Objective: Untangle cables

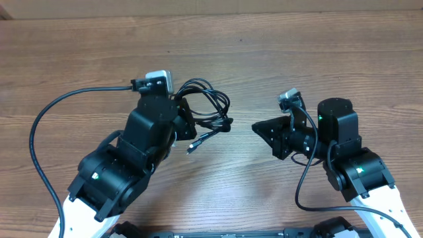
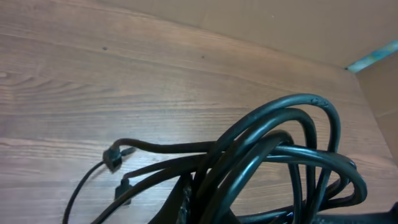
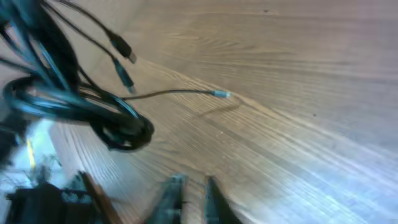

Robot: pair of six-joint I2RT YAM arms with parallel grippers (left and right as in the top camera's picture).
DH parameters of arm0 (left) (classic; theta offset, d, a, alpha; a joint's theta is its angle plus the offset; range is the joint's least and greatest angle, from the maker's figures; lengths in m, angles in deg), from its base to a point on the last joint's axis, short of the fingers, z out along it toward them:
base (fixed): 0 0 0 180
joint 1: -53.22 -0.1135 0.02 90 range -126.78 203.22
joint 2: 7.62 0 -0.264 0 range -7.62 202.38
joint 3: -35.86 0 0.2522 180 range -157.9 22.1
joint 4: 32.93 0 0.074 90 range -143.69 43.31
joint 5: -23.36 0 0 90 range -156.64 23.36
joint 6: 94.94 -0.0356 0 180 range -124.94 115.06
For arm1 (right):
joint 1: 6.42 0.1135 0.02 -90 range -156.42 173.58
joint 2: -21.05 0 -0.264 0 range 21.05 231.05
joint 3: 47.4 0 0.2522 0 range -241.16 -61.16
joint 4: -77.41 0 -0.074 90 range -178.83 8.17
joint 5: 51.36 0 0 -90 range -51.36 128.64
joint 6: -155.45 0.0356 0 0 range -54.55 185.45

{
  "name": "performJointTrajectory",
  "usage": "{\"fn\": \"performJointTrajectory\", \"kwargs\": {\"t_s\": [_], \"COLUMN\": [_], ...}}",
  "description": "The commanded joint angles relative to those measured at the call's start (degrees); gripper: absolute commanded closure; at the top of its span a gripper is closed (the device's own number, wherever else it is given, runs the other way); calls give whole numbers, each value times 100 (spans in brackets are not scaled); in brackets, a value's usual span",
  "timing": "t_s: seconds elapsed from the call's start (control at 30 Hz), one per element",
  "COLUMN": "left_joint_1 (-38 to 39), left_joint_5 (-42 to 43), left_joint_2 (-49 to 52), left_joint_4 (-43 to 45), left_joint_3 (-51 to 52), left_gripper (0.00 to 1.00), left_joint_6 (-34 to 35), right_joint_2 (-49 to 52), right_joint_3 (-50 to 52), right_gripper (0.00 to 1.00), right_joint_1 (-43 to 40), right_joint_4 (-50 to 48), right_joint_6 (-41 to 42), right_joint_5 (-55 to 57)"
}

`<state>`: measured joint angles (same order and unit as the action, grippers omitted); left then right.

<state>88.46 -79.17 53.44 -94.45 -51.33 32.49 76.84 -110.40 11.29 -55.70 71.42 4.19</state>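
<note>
Thin black cables (image 1: 211, 106), one tangled bundle (strands uncountable), are hanging left of centre above the brown wooden table (image 1: 277, 46), open wood around; left claw (image 1: 185, 118) is clamping them, right claw (image 1: 258, 127) is hovering closed, empty.

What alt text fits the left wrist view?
A bundle of looped black cables fills the lower right, close to the camera, against a wooden table. Two of their small plugs trail off at lower left. A tan surface with a teal strip borders the top right.
</note>
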Motion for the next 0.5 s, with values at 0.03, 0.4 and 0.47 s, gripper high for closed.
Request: {"fn": "performJointTrajectory", "kwargs": {"t_s": [0.03,0.4,0.47], "left_joint_1": [-7,2,4], "left_joint_5": [-136,535,699], "left_joint_2": [-85,-20,35], "left_joint_4": [-444,-717,-680], "left_joint_3": [-55,-55,-55], "left_gripper": [96,96,96], "left_joint_6": [-332,-704,-704], "right_joint_2": [-33,-31,-31], "right_joint_3": [-142,-142,-142], "right_gripper": [61,34,32], "right_joint_1": [-9,-9,-9], "right_joint_4": [-457,-1436,-1510], "right_joint_6": [-214,-957,-1130], "right_joint_5": [-459,-1906,-2168]}}
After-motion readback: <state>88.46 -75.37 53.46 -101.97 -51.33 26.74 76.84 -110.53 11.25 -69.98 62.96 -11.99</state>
